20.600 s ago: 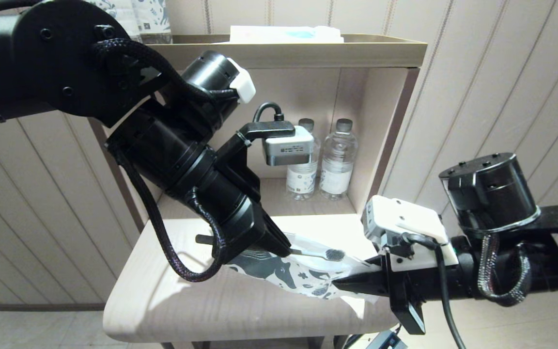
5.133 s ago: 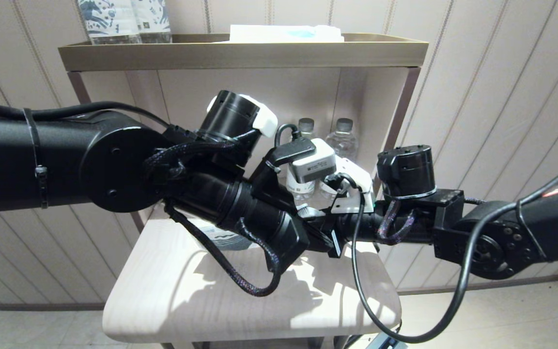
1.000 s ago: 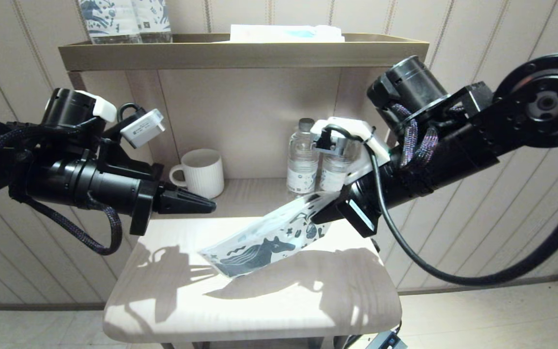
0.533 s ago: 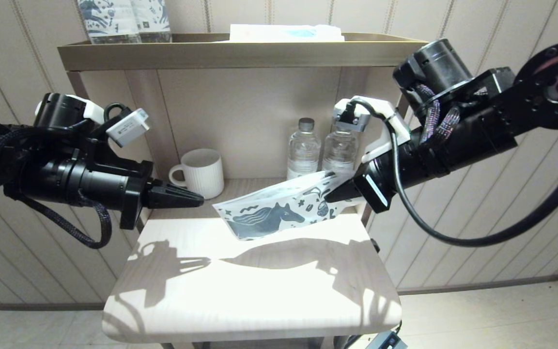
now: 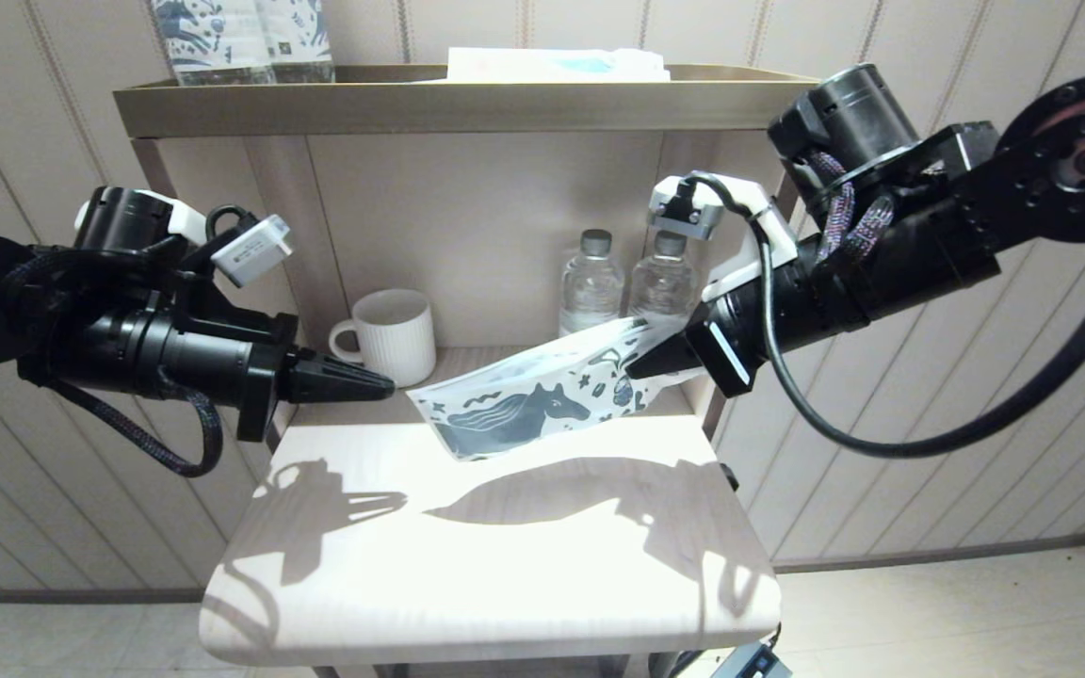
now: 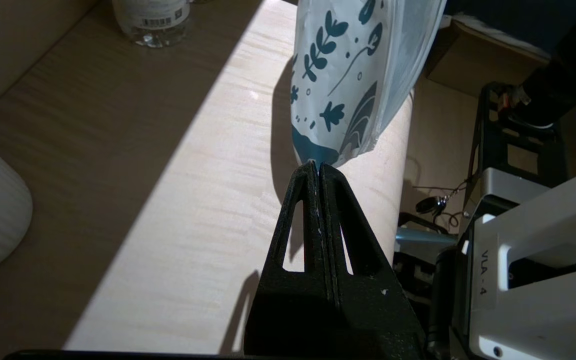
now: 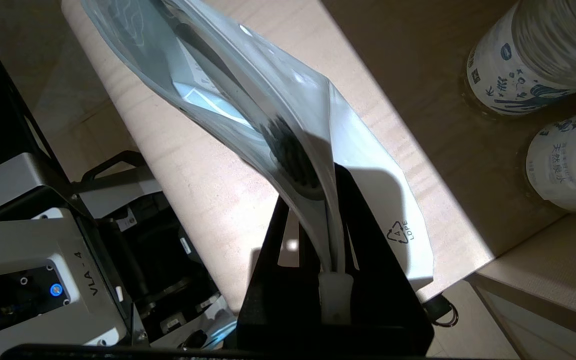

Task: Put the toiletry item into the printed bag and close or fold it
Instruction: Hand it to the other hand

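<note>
The printed bag [image 5: 528,403], white with a dark blue horse, hangs tilted in the air above the table [image 5: 486,565]. My right gripper [image 5: 639,369] is shut on its upper end. In the right wrist view the bag [image 7: 368,165] rises from between the jaws of the right gripper [image 7: 324,210]. The toiletry item [image 7: 290,152] lies inside it, and its dark bristle head shows through the bag's wall near the jaws. My left gripper [image 5: 388,386] is shut and empty, level with the bag's lower end and just left of it. In the left wrist view the left gripper [image 6: 318,167] points at the bag's lower corner [image 6: 340,100].
A white mug [image 5: 395,331] and two water bottles [image 5: 590,294] stand on the shelf behind the bag. The shelf's right post [image 5: 714,414] is just below my right gripper. Printed packs [image 5: 241,38] sit on the top tray [image 5: 467,105].
My right gripper has lifted the bag off the table and carried it back toward the shelf. The left gripper has drawn back a little to the left and stays shut.
</note>
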{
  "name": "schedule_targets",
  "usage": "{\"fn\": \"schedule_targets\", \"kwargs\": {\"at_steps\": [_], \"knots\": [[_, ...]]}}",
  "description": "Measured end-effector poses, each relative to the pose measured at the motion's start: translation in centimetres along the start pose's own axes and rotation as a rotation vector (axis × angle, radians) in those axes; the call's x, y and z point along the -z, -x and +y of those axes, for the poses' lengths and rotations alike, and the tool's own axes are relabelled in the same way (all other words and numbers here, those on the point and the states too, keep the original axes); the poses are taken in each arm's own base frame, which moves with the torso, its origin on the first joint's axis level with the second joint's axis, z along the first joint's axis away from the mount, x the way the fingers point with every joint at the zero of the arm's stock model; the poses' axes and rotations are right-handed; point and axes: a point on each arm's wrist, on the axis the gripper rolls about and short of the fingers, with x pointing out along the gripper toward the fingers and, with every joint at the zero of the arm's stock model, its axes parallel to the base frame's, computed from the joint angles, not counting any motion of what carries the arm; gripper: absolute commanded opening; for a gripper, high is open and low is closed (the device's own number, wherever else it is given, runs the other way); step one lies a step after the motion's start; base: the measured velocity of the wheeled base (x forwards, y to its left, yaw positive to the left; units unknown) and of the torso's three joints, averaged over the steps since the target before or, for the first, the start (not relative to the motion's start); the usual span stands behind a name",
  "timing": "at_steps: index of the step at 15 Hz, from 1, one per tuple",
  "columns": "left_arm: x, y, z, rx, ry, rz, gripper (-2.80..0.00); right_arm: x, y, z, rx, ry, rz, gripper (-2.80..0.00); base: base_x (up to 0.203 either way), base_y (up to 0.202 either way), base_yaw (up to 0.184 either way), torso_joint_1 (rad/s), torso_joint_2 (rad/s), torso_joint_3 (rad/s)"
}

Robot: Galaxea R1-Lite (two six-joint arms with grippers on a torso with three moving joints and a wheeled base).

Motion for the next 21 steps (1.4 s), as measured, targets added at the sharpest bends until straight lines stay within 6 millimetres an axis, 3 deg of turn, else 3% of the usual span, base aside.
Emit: {"fn": "schedule_targets", "kwargs": {"at_steps": [1,8,21], "knots": [[0.0,0.1,0.1,0.002,0.001,-0.003,0.00,0.0,0.0,-0.1,0.003,-0.002,-0.001,-2.80,0.000,0.000,0.000,0.000,0.00,0.000],[0.9,-0.3,0.3,0.029,0.010,-0.001,0.00,0.0,-0.1,-0.2,0.003,-0.003,-0.001,-2.80,0.000,0.000,0.000,0.000,0.00,0.000],[2.0,-3.1,-0.3,0.118,0.038,0.037,0.00,-0.6,-1.6,1.2,-0.071,0.012,-0.003,-2.80,0.000,0.000,0.000,0.000,0.00,0.000]]}}
